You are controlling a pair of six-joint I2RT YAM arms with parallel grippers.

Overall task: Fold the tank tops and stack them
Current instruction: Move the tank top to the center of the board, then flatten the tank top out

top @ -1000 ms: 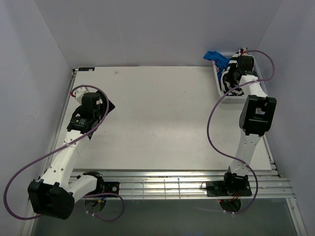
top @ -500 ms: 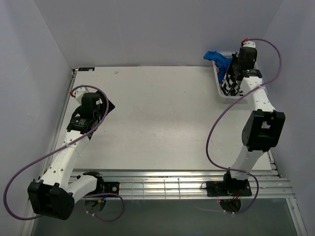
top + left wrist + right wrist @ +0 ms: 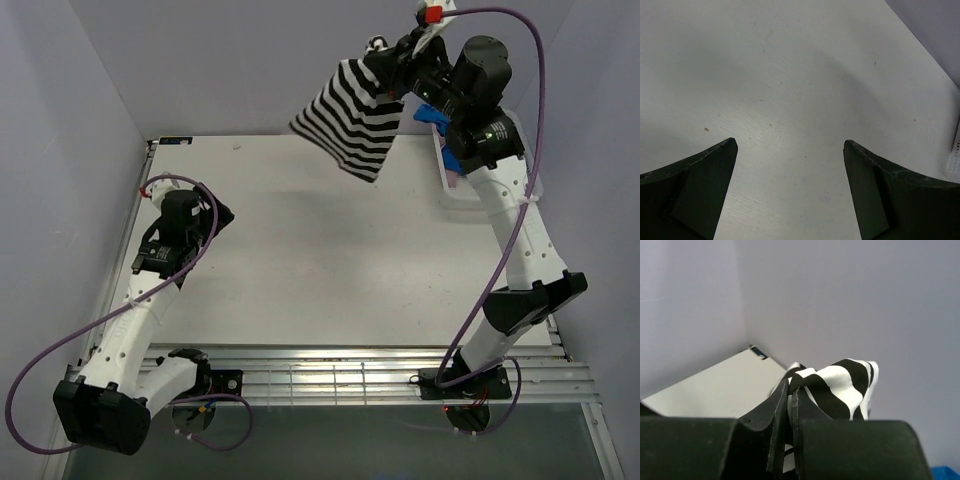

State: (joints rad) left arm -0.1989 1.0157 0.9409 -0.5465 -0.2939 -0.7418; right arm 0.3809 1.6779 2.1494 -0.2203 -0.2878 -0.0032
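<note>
My right gripper (image 3: 392, 62) is raised high above the table's far side and is shut on the black-and-white striped tank top (image 3: 350, 118), which hangs from it in the air. In the right wrist view the striped cloth (image 3: 840, 382) is pinched between my closed fingers (image 3: 782, 400). The bright blue tank top (image 3: 436, 116) lies at the basket's far end. A bit of pink-mauve cloth (image 3: 457, 174) shows inside the basket. My left gripper (image 3: 222, 214) is open and empty low over the table's left side, also in the left wrist view (image 3: 790, 145).
The white lattice basket (image 3: 462, 196) stands at the table's far right, and its edge shows in the left wrist view (image 3: 956, 150). The white table top (image 3: 320, 250) is bounded by walls left, back and right. A metal rail (image 3: 340, 375) runs along the near edge.
My right arm has risen out of the basket and swung left, lifting the striped tank top high into the air. My left arm has barely shifted.
</note>
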